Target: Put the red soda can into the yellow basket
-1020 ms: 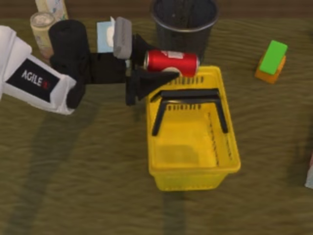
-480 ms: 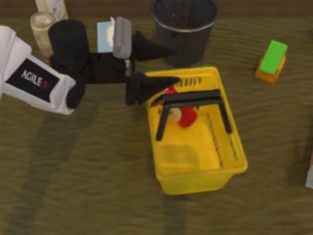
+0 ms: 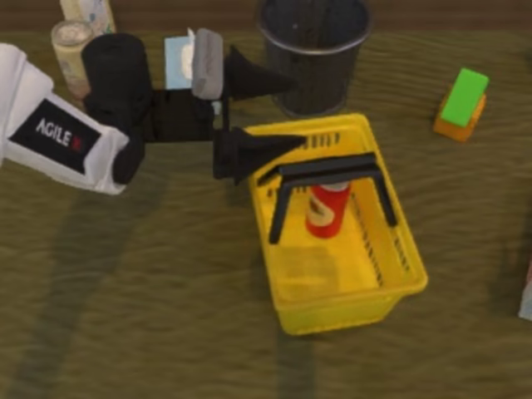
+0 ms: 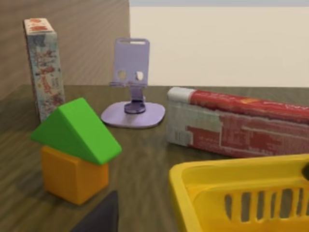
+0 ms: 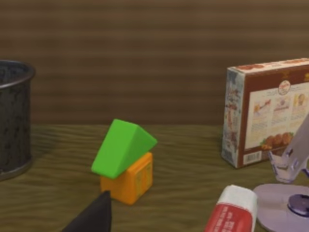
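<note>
The red soda can [image 3: 326, 209] stands upright inside the yellow basket [image 3: 349, 306], under its black folded handles [image 3: 328, 170]. My left gripper [image 3: 298, 110] is open and holds nothing. It hovers at the basket's far left corner, with one finger over the rim and the other toward the black bin. The left wrist view shows the basket's slotted wall [image 4: 241, 198] but not the can. My right arm is out of the top view. Only one dark fingertip [image 5: 99, 209] shows at the side of its wrist view, far off centre, so that gripper looks open.
A round black mesh bin [image 3: 314, 41] stands just behind the basket. A beige can [image 3: 71, 46] and a blue tissue box [image 3: 177, 60] sit behind my left arm. A green wedge on an orange block [image 3: 461, 104] is at far right. A purple stand [image 4: 133, 96] and red carton [image 4: 236, 125] lie farther off.
My left gripper let go of the can. It dropped into the basket and now stands upright. The basket slid a little toward the near right.
</note>
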